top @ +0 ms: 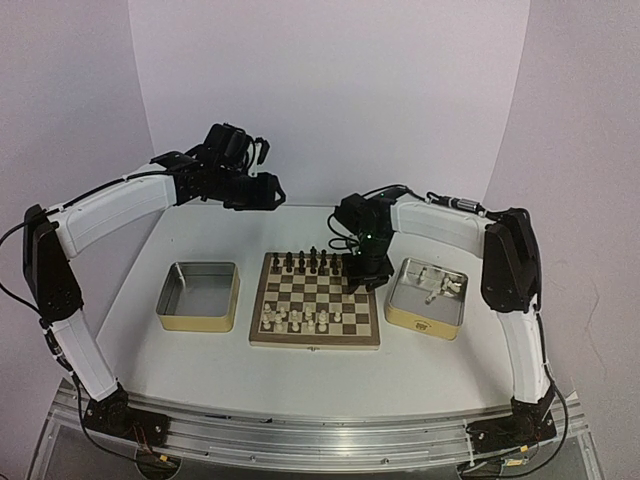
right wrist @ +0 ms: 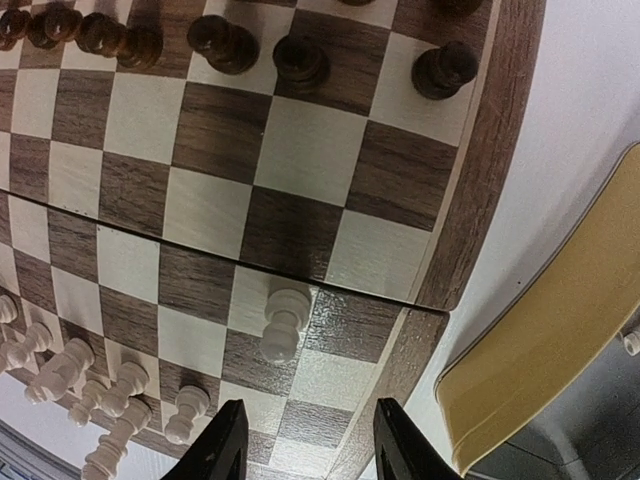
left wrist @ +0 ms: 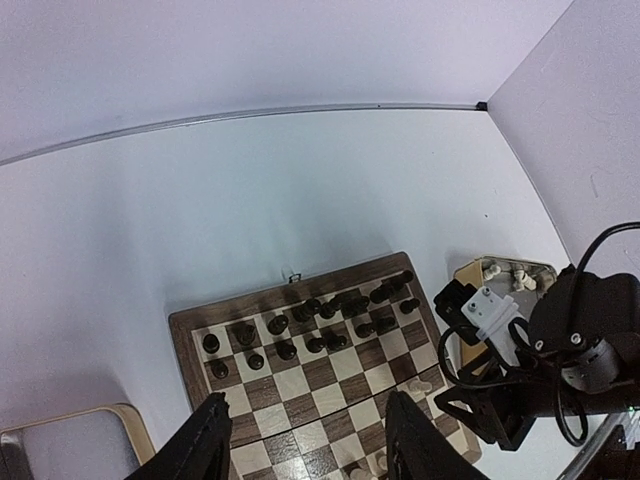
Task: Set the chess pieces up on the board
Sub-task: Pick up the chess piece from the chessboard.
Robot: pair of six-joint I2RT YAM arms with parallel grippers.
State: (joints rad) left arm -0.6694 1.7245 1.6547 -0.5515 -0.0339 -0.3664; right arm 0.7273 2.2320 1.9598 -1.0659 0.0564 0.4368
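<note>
Currently looks like the placing step for the cream side. Seeing the right gripper (right wrist: pixel 310 450) low over the right-hand part of the board (top: pixel 305 290), fingers parted about halfway, gripping nothing. Directly under it sits 1 cream piece (right wrist: pixel 283 322), upright as far as can be told, free of both fingers, on a light square just on the near side of the fold line and 1 file in from the right rim. Not a home-row square by my read, so probably needs a re-pick toward the near rows. Seeing the left gripper (left wrist: pixel 310 450) high above the far-left side of the board, fingers likewise apart and empty, well clear of everything. Counting 2 full-looking rows of dark pieces (top: pixel 310 262) along the far side. Finding the chess pieces (top: pixel 300 318) crowded into the near rows, left to middle, some possibly leaning, too small to tell. Also seeing loose cream pieces (top: pixel 440 285) in the right tin (top: pixel 420 323), just beside the board. Next move, as a judgement: either close on the lone piece from straight above and shift it, or go to the tin for another. Calls for a narrow, centred pinch, given tiny pieces and tight spacing; risks tipping neighbours on a wide approach.
</note>
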